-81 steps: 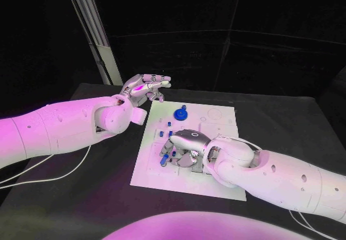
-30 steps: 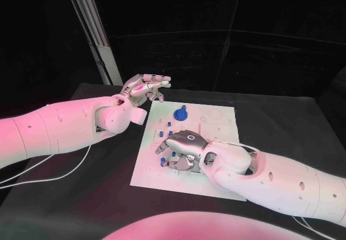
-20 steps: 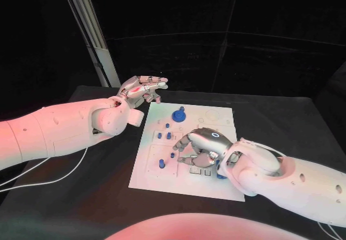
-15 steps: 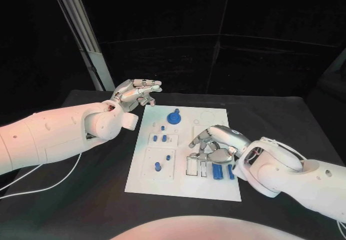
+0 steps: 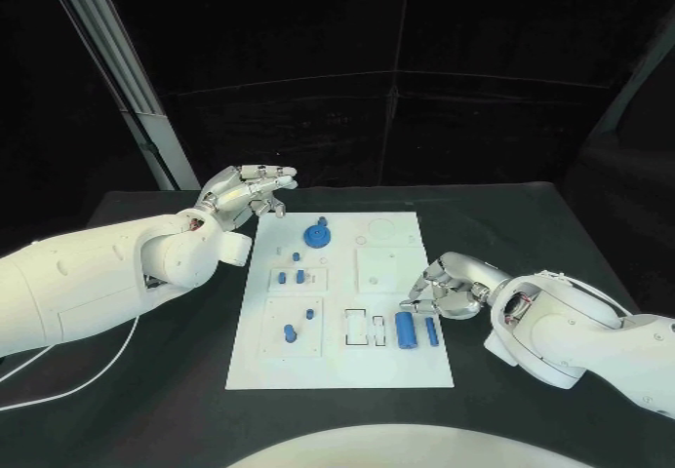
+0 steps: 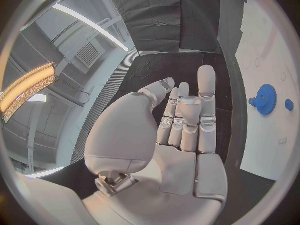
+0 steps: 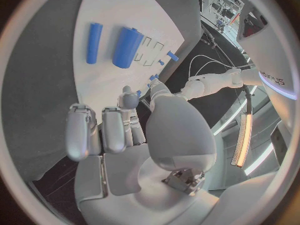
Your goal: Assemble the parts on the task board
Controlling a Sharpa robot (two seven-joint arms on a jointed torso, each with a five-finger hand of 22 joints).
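Now the right hand (image 5: 448,289), fingers curled in on nothing, is hovering just behind two blue pegs (image 5: 405,328) lying near-to-far.

Both arms have smooth, rounded white shells built in segments, with small dark screw holes set into the casing. The left arm (image 5: 99,278) carries a thin white cable that loops out beside it. Each arm ends in a silver metallic hand with jointed, segmented fingers: the left hand (image 5: 242,193) and the right hand (image 5: 448,286). In the wrist views the palms are smooth pale-grey plates, and the fingers (image 6: 199,112) have rounded tips.
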